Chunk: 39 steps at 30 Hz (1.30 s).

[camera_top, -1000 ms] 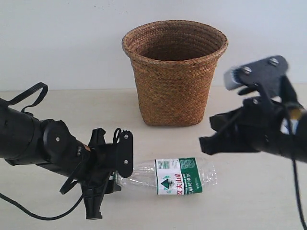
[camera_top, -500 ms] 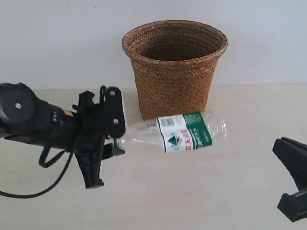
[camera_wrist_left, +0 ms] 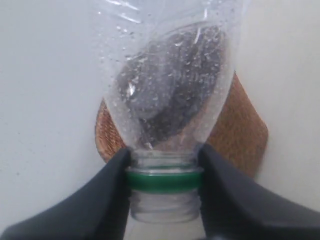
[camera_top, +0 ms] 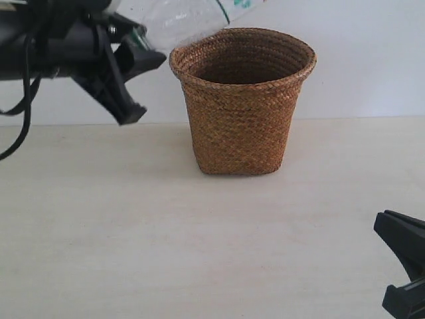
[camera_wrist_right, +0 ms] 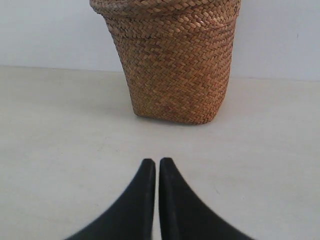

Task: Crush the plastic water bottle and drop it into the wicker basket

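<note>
The clear plastic water bottle point(camera_top: 179, 20) is held high at the top left, slanting up to the right over the basket's left rim, its green-and-white label point(camera_top: 239, 3) cut by the frame edge. My left gripper point(camera_wrist_left: 162, 175) is shut on the bottle's neck at the green ring point(camera_wrist_left: 162, 181); the threaded mouth shows no cap. In the exterior view the left gripper point(camera_top: 136, 40) hangs beside the rim of the brown wicker basket point(camera_top: 242, 100). Through the bottle point(camera_wrist_left: 170, 85) the basket point(camera_wrist_left: 245, 130) shows beyond. My right gripper point(camera_wrist_right: 157, 162) is shut on nothing, low over the table, facing the basket point(camera_wrist_right: 175, 65).
The pale wooden table point(camera_top: 166, 232) runs to a white wall behind the basket. The right arm point(camera_top: 405, 236) sits at the lower right corner of the exterior view. The left arm's cable point(camera_top: 20, 113) hangs at the far left.
My left gripper has lifted the bottle from just above the table to above the basket's left rim. The right arm has moved to the lower right.
</note>
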Each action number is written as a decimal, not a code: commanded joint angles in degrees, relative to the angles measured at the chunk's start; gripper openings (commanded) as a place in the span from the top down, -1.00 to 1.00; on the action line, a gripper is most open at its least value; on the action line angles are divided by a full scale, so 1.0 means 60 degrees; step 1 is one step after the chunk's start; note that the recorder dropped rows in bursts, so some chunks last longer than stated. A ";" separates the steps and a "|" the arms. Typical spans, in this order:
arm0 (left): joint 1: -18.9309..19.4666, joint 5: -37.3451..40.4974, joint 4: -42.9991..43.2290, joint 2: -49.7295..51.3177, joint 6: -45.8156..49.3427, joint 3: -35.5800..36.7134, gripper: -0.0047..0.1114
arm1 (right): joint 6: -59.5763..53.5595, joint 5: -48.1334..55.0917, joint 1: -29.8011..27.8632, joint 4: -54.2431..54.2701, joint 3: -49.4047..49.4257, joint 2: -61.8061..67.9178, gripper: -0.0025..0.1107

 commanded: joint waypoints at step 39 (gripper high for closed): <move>0.3105 0.4147 -0.0092 0.2272 -0.6445 -0.4023 0.85 | 0.0445 0.0005 -0.0034 -0.0566 0.0049 -0.0059 0.96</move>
